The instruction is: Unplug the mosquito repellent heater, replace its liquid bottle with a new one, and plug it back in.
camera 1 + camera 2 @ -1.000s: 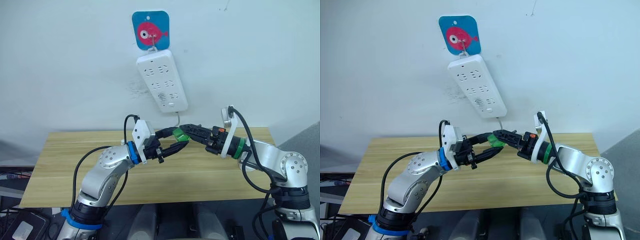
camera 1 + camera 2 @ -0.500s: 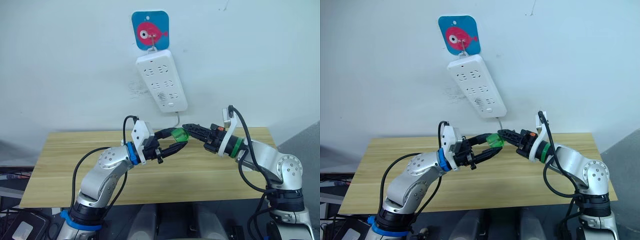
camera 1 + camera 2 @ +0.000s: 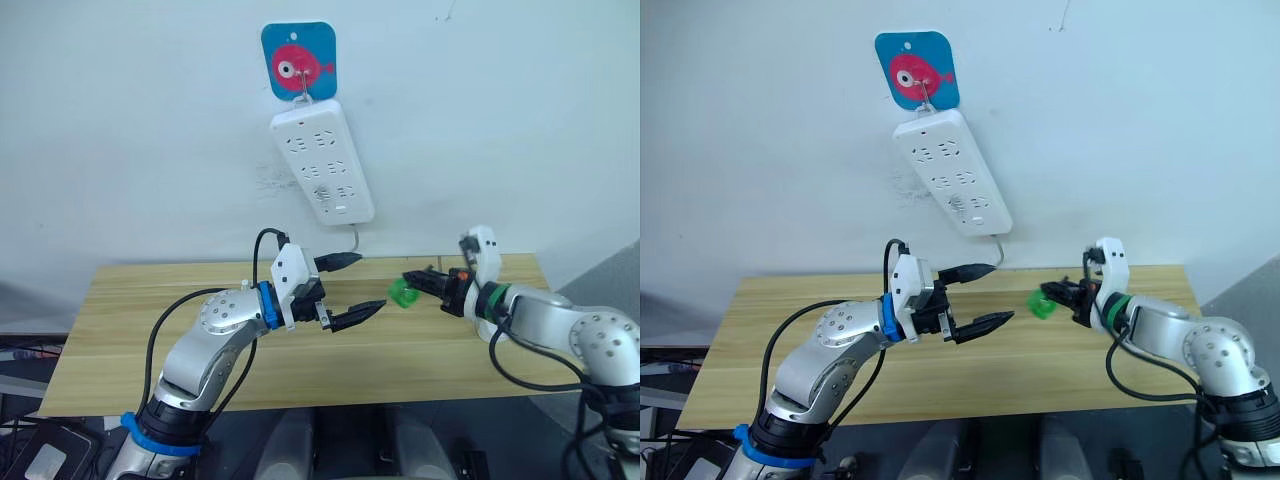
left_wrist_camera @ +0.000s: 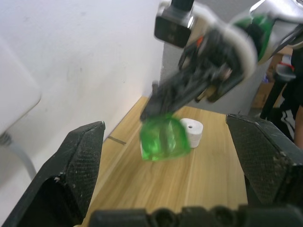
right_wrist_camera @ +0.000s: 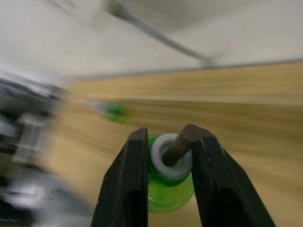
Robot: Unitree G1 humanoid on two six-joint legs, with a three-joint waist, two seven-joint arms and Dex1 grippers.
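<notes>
Pinching the tiny translucent green bottle (image 5: pixel 169 182) at its wick neck, the right pincer (image 3: pixel 412 283) held light, slippery plastic; the left pincer (image 3: pixel 362 285) gaped empty.

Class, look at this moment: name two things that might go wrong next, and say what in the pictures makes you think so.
1. The right gripper pinches the green bottle in mid-air above the table; a slip might drop it.
2. Its wick sticks out between the fingers; it may bend.

lab test bench | wooden table (image 3: pixel 150 330) | wall-hung power strip (image 3: pixel 322 165)
</notes>
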